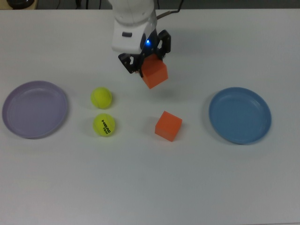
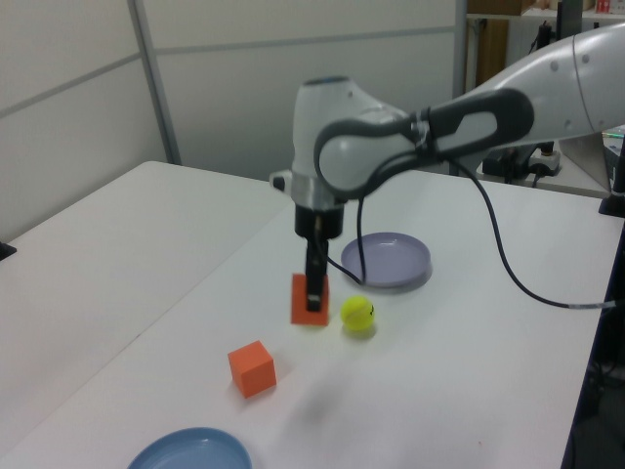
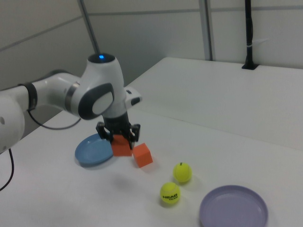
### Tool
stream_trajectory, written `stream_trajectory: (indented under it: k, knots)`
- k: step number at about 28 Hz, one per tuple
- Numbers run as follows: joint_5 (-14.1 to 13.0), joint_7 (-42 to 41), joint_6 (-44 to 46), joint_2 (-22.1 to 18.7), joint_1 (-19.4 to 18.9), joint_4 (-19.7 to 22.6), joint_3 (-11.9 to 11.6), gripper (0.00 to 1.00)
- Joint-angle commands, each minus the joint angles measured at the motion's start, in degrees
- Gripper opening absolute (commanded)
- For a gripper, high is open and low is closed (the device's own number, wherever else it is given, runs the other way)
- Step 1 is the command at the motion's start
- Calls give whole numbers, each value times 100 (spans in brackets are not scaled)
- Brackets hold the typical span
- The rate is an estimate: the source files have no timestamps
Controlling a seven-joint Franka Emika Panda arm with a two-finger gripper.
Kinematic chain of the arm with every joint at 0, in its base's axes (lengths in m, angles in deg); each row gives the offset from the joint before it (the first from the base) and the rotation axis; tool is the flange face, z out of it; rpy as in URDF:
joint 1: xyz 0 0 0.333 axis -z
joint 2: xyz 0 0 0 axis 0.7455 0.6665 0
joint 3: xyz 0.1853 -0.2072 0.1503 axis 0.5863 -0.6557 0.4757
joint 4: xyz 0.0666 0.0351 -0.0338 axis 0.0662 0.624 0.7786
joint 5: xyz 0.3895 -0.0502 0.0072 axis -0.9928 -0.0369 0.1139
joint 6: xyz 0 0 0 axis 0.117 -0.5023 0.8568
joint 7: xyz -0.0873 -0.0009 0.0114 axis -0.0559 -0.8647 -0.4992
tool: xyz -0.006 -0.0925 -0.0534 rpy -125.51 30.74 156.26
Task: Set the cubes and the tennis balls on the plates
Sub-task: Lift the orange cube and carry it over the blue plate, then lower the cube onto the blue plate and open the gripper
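My gripper (image 1: 147, 62) is shut on one orange cube (image 1: 155, 74), which hangs tilted in the air above the table. The left view shows the same cube (image 2: 310, 300) clamped between the fingers (image 2: 314, 285). A second orange cube (image 1: 168, 125) rests on the table below it, toward the top view's bottom. Two tennis balls (image 1: 101, 97) (image 1: 104, 124) lie at the top view's left of the cubes, the nearer one lettered HEAD. Both plates hold nothing: the lilac plate (image 1: 28, 110) at the top view's far left and the blue plate (image 1: 240, 116) at its right.
The white arm (image 2: 410, 147) reaches in from the left view's right, its black cable (image 2: 508, 264) hanging over the table. Partition walls (image 2: 293, 88) stand behind the white table (image 1: 150, 187).
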Motion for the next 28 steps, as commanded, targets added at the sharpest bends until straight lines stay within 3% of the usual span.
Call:
stream_trajectory:
  k: [1, 4, 8, 16, 21, 28]
  knots:
    - [-16, 1274, 132, 239, -308, -542, 95, 0]
    - [11, 1767, 106, 336, -475, -665, 104, 0]
    - [265, 2435, 71, 503, -844, -814, 104, 0]
    - [1239, 4059, -367, 1082, -1687, -1219, 104, 0]
    - [1645, 4728, -886, 1346, -2022, -1219, 104, 0]
    - [1733, 4994, -1352, 1698, -2295, -1228, 95, 0]
